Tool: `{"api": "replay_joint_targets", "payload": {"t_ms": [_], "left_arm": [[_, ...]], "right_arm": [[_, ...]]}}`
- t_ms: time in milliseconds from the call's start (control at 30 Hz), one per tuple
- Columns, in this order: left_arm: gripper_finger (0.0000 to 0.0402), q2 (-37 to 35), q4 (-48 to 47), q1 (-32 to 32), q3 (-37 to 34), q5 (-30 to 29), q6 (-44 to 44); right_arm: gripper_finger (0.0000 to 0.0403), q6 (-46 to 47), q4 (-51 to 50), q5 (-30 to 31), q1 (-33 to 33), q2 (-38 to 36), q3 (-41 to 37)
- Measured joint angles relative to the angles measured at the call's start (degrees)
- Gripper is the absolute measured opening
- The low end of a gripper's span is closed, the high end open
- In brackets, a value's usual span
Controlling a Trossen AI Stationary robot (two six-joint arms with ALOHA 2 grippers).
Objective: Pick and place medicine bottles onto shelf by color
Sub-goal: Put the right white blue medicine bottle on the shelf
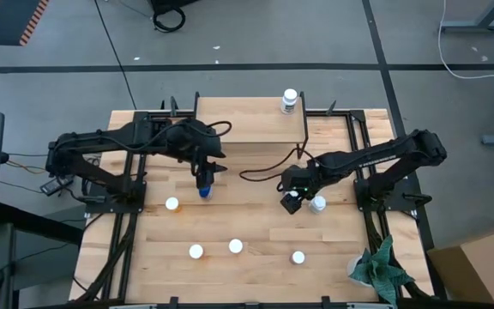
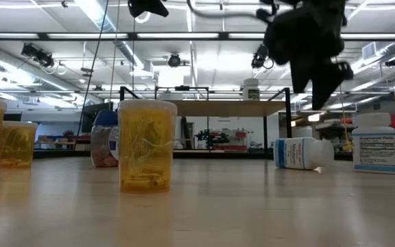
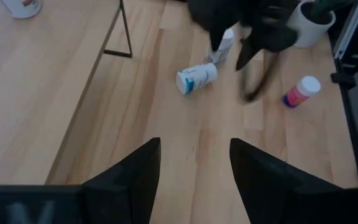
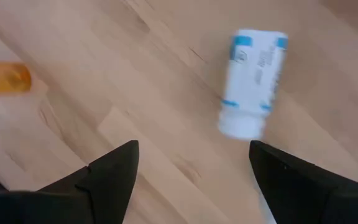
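On the desk's (image 1: pixel 256 270) left half, the left jaws (image 1: pixel 204 185) hang open over bare wood, orange bottles (image 2: pixel 147 145) standing nearby. Further right, the right jaws (image 1: pixel 292 200) are spread wide above a white bottle lying on its side (image 4: pixel 252 83). One white bottle (image 1: pixel 290 100) stands on the shelf (image 1: pixel 247 120) at the far edge.
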Motion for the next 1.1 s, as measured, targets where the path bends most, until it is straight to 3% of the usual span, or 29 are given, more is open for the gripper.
{"api": "replay_joint_targets", "payload": {"t_ms": [133, 267, 400, 700, 900, 1100], "left_arm": [[0.0196, -0.02, 0.11, 0.0, 0.0, 0.0, 0.06], [0.0195, -0.02, 0.39, -0.02, 0.0, -0.23, 0.54], [0.0197, -0.02, 0.35, 0.0, 0.0, -0.66, 0.45], [0.0188, -0.02, -0.16, 0.0, 0.0, -0.66, 0.02], [0.0187, -0.02, -1.29, -0.02, 0.0, -0.63, 0.02], [0.0187, -0.02, -2.23, 0.0, 0.0, -0.63, 0.02]], "right_arm": [[0.0314, -0.03, -12.48, 2.48, 1.23, -0.02, 3.04], [0.0314, 1.06, -18.24, 1.66, 2.03, -0.04, 0.54], [0.0314, 2.16, -17.8, -1.24, 2.39, -0.04, -1.44], [0.0314, 3.21, -16.05, 0.06, 2.71, -0.04, -3.12], [0.0314, 4.98, -11.05, -3.21, 2.73, -0.02, -8.12], [0.0314, 5.54, -8.97, -2.96, 2.73, 0.01, -8.41]]}}
